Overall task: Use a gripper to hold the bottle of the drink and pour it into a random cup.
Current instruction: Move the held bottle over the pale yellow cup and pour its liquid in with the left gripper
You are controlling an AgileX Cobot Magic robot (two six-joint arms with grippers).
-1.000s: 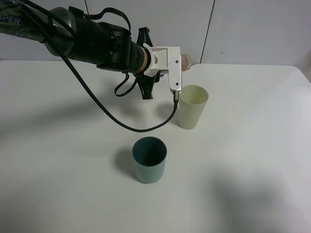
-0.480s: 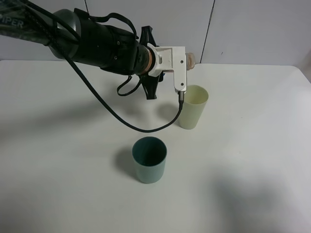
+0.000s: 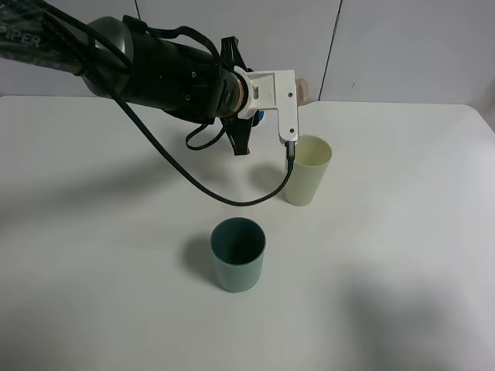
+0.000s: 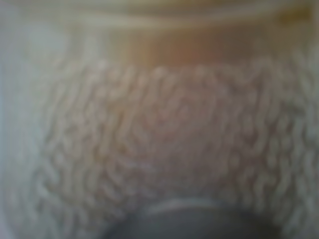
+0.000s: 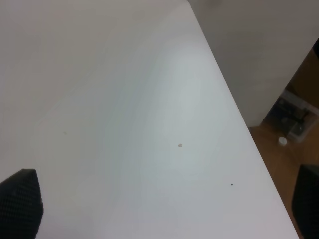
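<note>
My left gripper (image 3: 293, 94), a black claw with a white camera mount on the black arm, is rolled on its side just above and behind the rim of the tall pale yellow-green cup (image 3: 307, 170). It is shut on the bottle of the drink (image 3: 301, 87), of which only a small pinkish part shows behind the fingers. In the left wrist view the bottle (image 4: 159, 149) fills the frame as a pinkish blur, with brown liquid along one edge. I cannot tell whether liquid is flowing. My right gripper (image 5: 164, 209) is open and empty over bare table, with only its dark fingertips (image 5: 21, 201) showing.
A shorter dark teal cup (image 3: 238, 253) stands on the white table (image 3: 402, 255) in front of the yellow-green cup. A black cable (image 3: 232, 202) hangs from the left arm in a loop above the table. The table's right edge (image 5: 249, 134) and the floor show in the right wrist view.
My left gripper has hardly moved with the bottle, staying close to the yellow-green cup. The cups have not moved.
</note>
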